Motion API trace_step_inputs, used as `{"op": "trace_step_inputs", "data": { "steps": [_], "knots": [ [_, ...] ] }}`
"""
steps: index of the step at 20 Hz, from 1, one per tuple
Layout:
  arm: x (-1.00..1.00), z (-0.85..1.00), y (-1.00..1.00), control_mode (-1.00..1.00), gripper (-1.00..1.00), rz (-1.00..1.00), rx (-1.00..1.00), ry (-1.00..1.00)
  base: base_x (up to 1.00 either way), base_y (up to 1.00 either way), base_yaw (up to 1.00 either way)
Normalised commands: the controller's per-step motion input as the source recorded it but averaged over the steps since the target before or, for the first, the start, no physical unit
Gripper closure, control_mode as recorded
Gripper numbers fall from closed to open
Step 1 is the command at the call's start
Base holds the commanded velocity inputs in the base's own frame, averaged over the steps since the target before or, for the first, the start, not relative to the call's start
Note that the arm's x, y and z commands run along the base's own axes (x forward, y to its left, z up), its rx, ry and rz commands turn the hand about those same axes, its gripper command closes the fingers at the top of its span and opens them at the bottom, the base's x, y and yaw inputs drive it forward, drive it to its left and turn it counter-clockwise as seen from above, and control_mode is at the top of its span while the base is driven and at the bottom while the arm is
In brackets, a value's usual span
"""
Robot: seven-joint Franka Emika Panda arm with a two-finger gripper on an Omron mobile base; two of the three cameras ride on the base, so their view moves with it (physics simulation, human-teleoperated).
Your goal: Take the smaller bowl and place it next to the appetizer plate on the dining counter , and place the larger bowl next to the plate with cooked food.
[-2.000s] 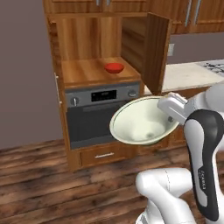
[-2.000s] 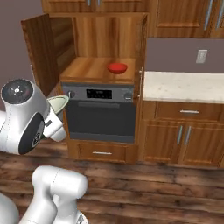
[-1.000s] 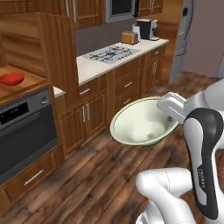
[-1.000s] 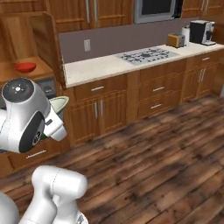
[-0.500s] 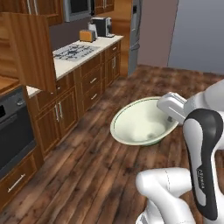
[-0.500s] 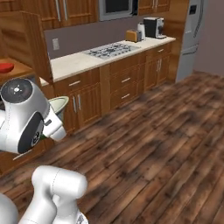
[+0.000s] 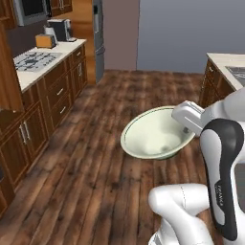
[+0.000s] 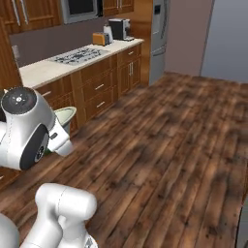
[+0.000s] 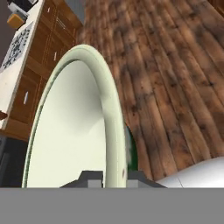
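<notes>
Carrying: the larger bowl [image 7: 155, 134], pale cream-green, is up in the air over the wooden floor [image 7: 95, 162], held at its rim by the arm's hand.
Fingers: the gripper [image 9: 113, 177] is pinched on the bowl's rim, one finger [image 9: 89, 177] inside the wall and the other outside it, the rim running straight up between them in the hand view.
Bowl tilt: tipped, with its open mouth facing up and toward the left base camera; the inside looks bare.
Bowl in the right base view: just a sliver of pale rim [image 8: 65, 114] peeks out behind the arm's big round joint.
Wall counter: off to the left, a pale counter [image 7: 45, 60] on wooden cabinets carries a gas hob [image 7: 31, 58], a toaster [image 7: 46, 41] and a dark coffee machine [image 7: 61, 29] near its far end.
Beyond that: a tall grey fridge [image 7: 97, 26] stands past the counter's end.
Dining counter: a beige corner [image 7: 221, 60] with a wooden base shows at the right edge of the left base view, well apart from the bowl.
Floor: dark planks stretch between the two counters.
</notes>
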Motion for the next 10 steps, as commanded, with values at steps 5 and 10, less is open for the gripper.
{"op": "trace_step_inputs", "data": {
  "steps": [5,10],
  "knots": [
    [0.0,0.0,0.0,1.0,1.0,0.0,0.0,0.0,-0.27,-0.13,-0.36],
    [0.0,0.0,0.0,1.0,1.0,0.0,0.0,0.0,0.0,-0.67,-0.17]
  ]
}}
